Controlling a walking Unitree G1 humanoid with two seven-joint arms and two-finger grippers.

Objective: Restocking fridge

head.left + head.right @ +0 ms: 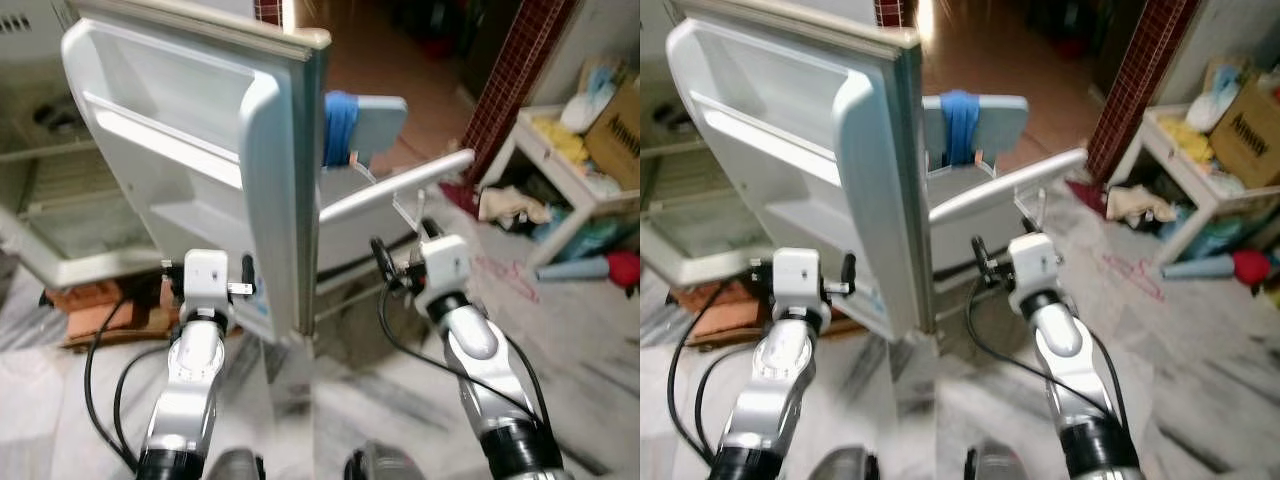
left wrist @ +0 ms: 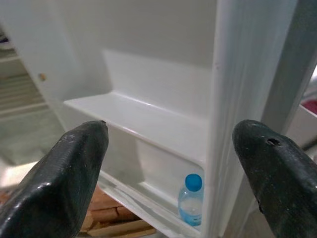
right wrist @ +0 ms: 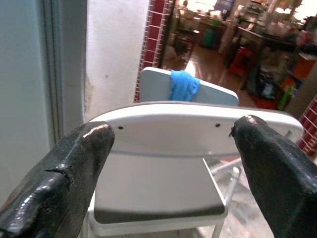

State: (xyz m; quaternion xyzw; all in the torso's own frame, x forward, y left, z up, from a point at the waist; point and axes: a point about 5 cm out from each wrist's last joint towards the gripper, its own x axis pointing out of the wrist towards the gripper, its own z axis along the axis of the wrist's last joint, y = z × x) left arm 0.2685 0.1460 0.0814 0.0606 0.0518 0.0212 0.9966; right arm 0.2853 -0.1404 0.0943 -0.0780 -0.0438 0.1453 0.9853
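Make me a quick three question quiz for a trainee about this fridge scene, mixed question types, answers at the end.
1. True or false: the fridge door stands open.
2. What sits in the door's bottom shelf? A) water bottle B) milk carton C) egg box
3. Fill in: a blue cloth hangs over the back of a ____.

Key:
1. True
2. A
3. Chair. Both the left hand and right hand are open, holding nothing.

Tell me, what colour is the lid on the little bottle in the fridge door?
Blue. The small clear plastic bottle's cap shows best in the left wrist view.
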